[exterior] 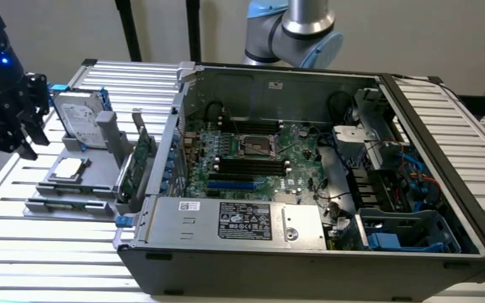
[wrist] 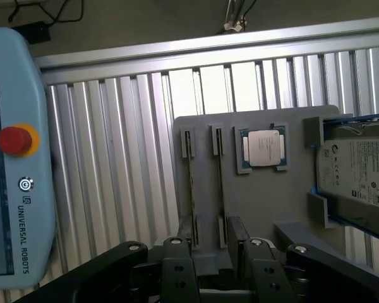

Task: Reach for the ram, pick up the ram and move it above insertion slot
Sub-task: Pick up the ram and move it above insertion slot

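Wrist view, ram [wrist: 191, 189] edge-on, pincer [wrist: 218, 268] spread

In slots of the holder [wrist: 259, 205]: ram [wrist: 191, 189], processor [wrist: 263, 148] just beside, hard drive [wrist: 360, 173] beyond; computer case [exterior: 310, 268] at the exterior view's right.

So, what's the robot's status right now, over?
Gripper open, empty. Ram untouched in its gray holder, gripper hovering close. Nothing between them.
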You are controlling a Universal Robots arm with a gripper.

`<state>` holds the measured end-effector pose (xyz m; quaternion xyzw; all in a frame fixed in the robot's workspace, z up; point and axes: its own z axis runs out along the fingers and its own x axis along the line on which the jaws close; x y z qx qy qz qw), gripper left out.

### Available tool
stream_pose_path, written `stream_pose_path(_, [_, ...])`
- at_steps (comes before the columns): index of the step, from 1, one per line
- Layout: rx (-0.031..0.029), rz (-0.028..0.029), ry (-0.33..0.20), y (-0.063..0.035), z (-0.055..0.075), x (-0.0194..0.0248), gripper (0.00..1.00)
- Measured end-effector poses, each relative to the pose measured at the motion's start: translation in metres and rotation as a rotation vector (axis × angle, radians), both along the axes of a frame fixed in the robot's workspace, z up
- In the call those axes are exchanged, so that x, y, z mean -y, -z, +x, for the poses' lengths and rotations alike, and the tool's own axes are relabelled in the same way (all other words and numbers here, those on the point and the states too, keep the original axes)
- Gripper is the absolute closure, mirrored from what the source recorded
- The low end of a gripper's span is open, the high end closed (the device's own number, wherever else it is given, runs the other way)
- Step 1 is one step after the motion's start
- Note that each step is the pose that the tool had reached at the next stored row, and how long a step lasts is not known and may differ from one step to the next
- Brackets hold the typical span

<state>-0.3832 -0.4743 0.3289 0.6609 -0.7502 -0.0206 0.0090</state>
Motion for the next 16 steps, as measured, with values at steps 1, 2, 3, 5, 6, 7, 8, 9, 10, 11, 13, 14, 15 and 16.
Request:
stream_pose_path(1, [0.0001,0.0010,0.000,0.0018,0.000,0.0004,0.64])
stream_pose_path(2, [0.0000,0.0021,0.000,0.0035,0.000,0.0007,0.64])
stream_pose_path(3, [0.0000,0.0031,0.000,0.0052,0.000,0.0011,0.64])
stream_pose_path(5, [0.0002,0.0054,-0.001,0.0089,0.000,0.0018,0.64])
stream_pose_path(6, [0.0002,0.0064,-0.001,0.0108,0.000,0.0023,0.64])
stream_pose_path(7, [0.0002,0.0074,-0.001,0.0124,0.000,0.0026,0.64])
stream_pose_path(8, [0.0003,0.0082,-0.001,0.0141,0.000,0.0030,0.64])
stream_pose_path(9, [0.0003,0.0090,-0.001,0.0160,0.000,0.0033,0.64])
stream_pose_path(10, [0.0003,0.0096,-0.002,0.0176,0.000,0.0037,0.64])
stream_pose_path(11, [0.0003,0.0101,-0.002,0.0193,0.000,0.0040,0.64])
stream_pose_path(13, [0.0004,0.0110,-0.002,0.0226,0.000,0.0048,0.64])
stream_pose_path(14, [0.0004,0.0114,-0.003,0.0242,0.000,0.0052,0.64])
stream_pose_path(15, [0.0004,0.0118,-0.003,0.0260,0.000,0.0057,0.64])
stream_pose_path(16, [0.0003,0.0121,-0.003,0.0276,0.000,0.0061,0.64])
